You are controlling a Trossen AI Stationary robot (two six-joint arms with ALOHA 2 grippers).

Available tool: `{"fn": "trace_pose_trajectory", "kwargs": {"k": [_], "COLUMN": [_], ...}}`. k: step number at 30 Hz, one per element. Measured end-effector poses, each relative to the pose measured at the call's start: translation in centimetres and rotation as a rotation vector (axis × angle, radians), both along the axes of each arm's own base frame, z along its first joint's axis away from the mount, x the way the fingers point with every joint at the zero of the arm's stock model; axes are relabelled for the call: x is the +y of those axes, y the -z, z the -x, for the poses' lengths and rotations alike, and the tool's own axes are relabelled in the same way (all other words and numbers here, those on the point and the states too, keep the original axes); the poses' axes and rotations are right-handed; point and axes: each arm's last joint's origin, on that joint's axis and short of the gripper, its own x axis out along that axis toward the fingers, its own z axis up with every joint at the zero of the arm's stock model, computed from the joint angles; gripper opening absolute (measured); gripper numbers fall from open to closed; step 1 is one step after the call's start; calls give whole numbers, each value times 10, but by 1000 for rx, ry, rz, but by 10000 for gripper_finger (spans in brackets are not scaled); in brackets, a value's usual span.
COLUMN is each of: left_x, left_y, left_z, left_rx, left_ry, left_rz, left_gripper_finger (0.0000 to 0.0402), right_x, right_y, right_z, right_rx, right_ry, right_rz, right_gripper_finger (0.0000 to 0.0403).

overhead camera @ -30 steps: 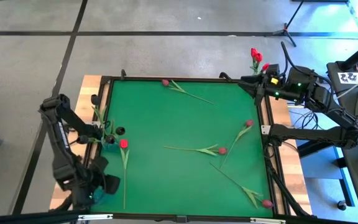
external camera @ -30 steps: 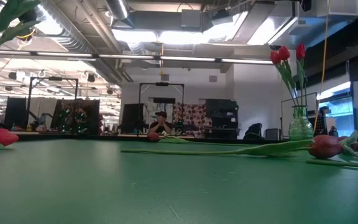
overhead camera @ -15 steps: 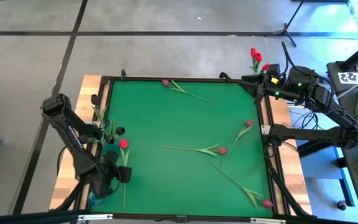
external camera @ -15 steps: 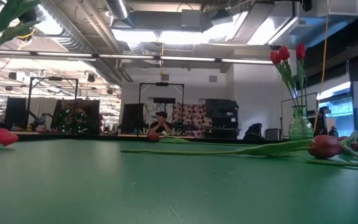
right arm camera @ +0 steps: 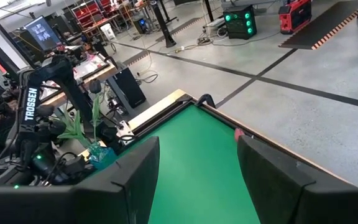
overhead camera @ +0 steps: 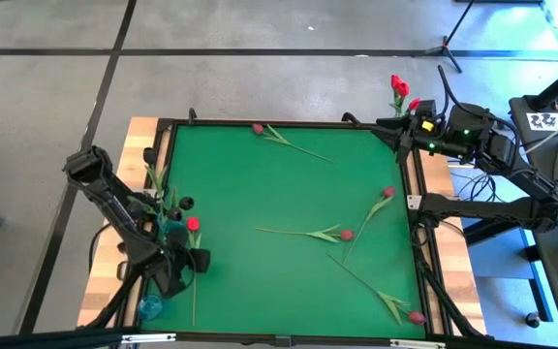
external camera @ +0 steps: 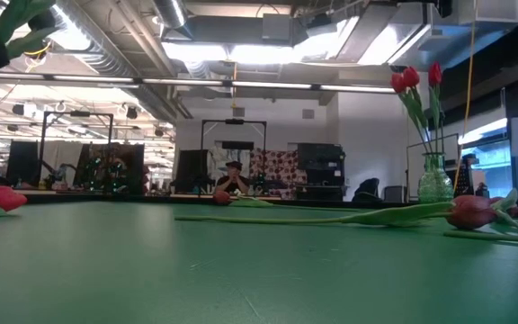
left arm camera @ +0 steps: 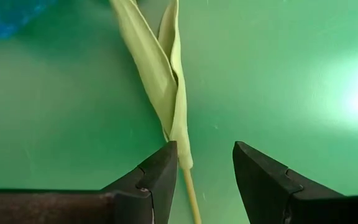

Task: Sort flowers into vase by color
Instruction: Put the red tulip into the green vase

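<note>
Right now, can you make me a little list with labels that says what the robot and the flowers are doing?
Left gripper: open, over the green stem of the red tulip lying near the table's left edge
Right gripper: open, up by the far right corner, waiting
Blue vase: at the left edge of the table
Clear vase: at the right, holding red tulips
Loose tulips on the green table: five
</note>
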Motion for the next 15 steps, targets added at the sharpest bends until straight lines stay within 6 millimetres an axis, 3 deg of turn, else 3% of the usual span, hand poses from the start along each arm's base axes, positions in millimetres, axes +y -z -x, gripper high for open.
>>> {"fn": "trace_pose_trajectory", "kwargs": {"k": [10, 15], "left_x": [7, 14], "left_y": [8, 15], "left_z": [2, 3], "left_rx": [22, 25], "left_ry": [-15, -27], "left_rz": [-19, -60], "left_gripper_finger": [197, 196], "right_x": [0, 0], "right_y": [0, 0], "right_z": [0, 0], "right_rx": [0, 0], "right_ry": [0, 0], "right_rz": [0, 0], "right_gripper_finger": [215, 215]}}
